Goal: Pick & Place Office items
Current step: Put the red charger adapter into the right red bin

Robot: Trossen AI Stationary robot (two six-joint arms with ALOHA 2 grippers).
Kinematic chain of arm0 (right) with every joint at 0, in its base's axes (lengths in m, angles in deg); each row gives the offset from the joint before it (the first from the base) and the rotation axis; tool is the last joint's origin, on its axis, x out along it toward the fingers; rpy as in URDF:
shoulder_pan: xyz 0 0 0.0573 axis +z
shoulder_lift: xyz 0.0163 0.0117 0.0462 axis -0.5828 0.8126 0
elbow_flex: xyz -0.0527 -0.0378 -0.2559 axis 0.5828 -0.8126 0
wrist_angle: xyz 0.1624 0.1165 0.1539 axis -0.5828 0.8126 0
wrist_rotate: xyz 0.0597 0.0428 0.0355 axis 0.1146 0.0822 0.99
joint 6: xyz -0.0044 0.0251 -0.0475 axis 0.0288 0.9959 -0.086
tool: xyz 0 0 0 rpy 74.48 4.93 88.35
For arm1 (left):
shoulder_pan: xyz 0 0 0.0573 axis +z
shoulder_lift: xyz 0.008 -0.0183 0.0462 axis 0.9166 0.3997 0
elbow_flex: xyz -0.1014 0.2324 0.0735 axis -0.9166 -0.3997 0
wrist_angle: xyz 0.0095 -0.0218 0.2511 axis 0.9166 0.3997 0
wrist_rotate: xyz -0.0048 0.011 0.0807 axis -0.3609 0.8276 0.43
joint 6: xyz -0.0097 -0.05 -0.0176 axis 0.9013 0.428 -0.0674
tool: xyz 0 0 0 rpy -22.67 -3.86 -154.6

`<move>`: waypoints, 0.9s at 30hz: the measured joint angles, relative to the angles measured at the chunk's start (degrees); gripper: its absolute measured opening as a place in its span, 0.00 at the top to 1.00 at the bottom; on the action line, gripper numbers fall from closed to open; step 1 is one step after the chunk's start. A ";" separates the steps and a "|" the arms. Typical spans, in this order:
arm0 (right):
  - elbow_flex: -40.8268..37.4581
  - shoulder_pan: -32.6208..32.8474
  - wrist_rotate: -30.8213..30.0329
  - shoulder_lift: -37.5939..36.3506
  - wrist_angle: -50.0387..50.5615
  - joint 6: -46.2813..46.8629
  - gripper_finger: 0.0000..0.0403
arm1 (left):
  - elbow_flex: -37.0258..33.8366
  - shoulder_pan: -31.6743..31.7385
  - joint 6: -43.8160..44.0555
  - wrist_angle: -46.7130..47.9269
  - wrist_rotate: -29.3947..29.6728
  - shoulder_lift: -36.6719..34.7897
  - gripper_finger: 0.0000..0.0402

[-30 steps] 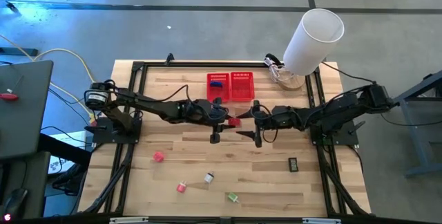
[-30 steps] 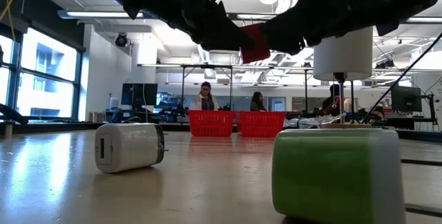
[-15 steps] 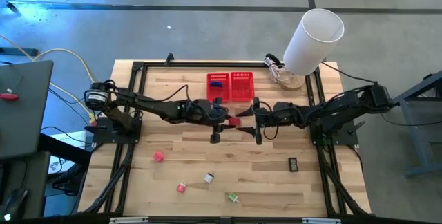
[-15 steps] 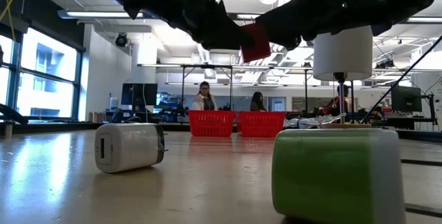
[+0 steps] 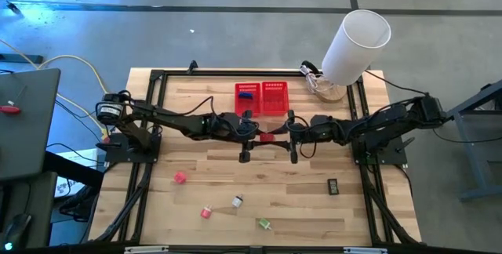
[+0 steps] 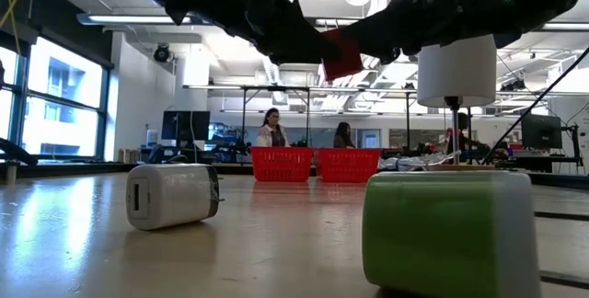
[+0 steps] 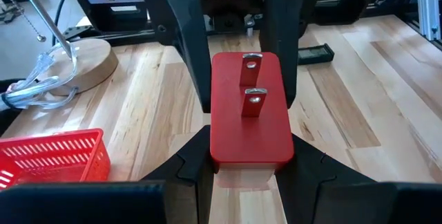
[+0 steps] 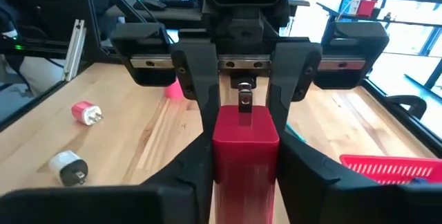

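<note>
A red block (image 5: 267,137) with two metal prongs (image 7: 253,79) on top hangs in the air over the table's middle. My left gripper (image 5: 257,136) is shut on its left end and my right gripper (image 5: 279,137) is shut on its right end, the two facing each other. On the table near the front lie a pink item (image 5: 180,178), a red-white one (image 5: 206,212), a whitish one (image 5: 237,201), a green one (image 5: 263,224) and a black rectangle (image 5: 332,185). My left gripper pinches the block's two long sides at the left end (image 7: 242,156) between its two fingers (image 7: 195,174). The fingers come nearly level from the table's left and lie along the block. The block sits level, prongs up, clear of the table. My right gripper pinches the same two long sides at the opposite end (image 8: 245,160) between its fingers (image 8: 199,172). It comes nearly level from the table's right, along the block. Its fingertips stop just short of my left gripper's fingers (image 8: 197,79).
Two red mesh baskets (image 5: 248,107) (image 5: 275,97) stand side by side at the table's far middle, the left one holding a blue thing (image 5: 247,95). A big white cylinder (image 5: 357,46) on a wooden base stands at the far right. People sit in the room behind.
My right gripper, wide open a second ago around the block's right end, has shut on it. The block and my left gripper have stayed where they were.
</note>
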 joint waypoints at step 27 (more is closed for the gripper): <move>0.04 0.89 -4.94 -0.66 4.65 -1.76 0.73 | 0.00 0.00 -0.45 -0.24 0.39 0.04 0.40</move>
